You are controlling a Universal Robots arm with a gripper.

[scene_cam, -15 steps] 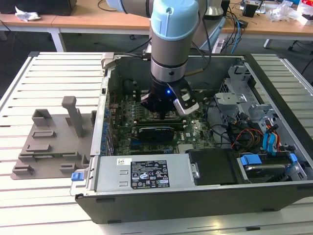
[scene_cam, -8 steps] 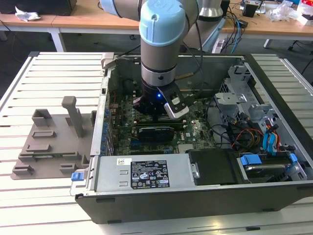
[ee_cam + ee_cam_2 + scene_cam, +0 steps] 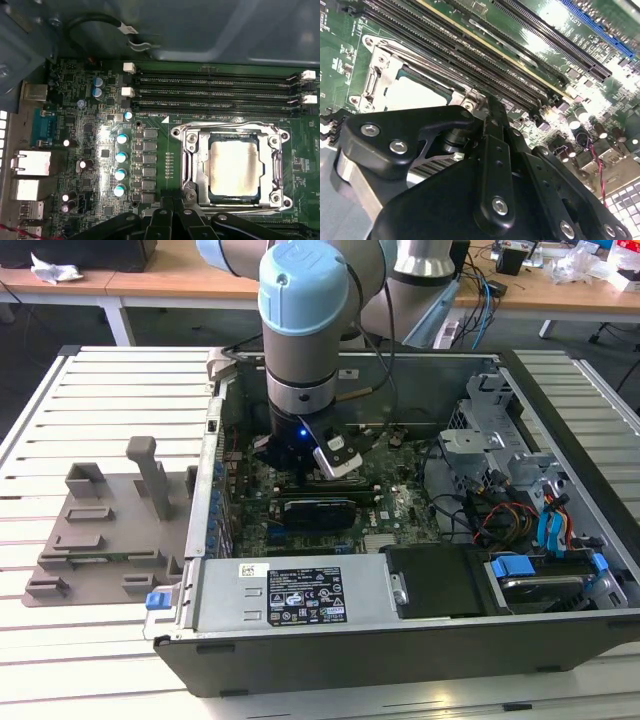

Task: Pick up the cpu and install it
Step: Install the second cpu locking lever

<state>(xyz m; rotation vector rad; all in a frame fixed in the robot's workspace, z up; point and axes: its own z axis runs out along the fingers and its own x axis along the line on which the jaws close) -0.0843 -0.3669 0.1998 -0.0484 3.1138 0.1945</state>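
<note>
The cpu (image 3: pixel 234 170), a silver-grey square chip, lies flat inside the metal socket frame (image 3: pixel 186 165) on the green motherboard. In the second wrist view the cpu (image 3: pixel 417 92) shows as a pale square just beyond my gripper (image 3: pixel 492 107). My gripper (image 3: pixel 175 202) hangs close above the board beside the socket, shut, with nothing between its fingers. In the exterior view the gripper (image 3: pixel 298 458) is low inside the open computer case (image 3: pixel 300 595), under the blue-capped arm.
Black memory slots (image 3: pixel 215 92) run beside the socket. A grey plastic fixture tray (image 3: pixel 100 530) lies on the slatted table at the exterior view's left. Drive bays and cable bundles (image 3: pixel 520 510) fill the case at the exterior view's right. A black card (image 3: pixel 318 510) stands on the board near the gripper.
</note>
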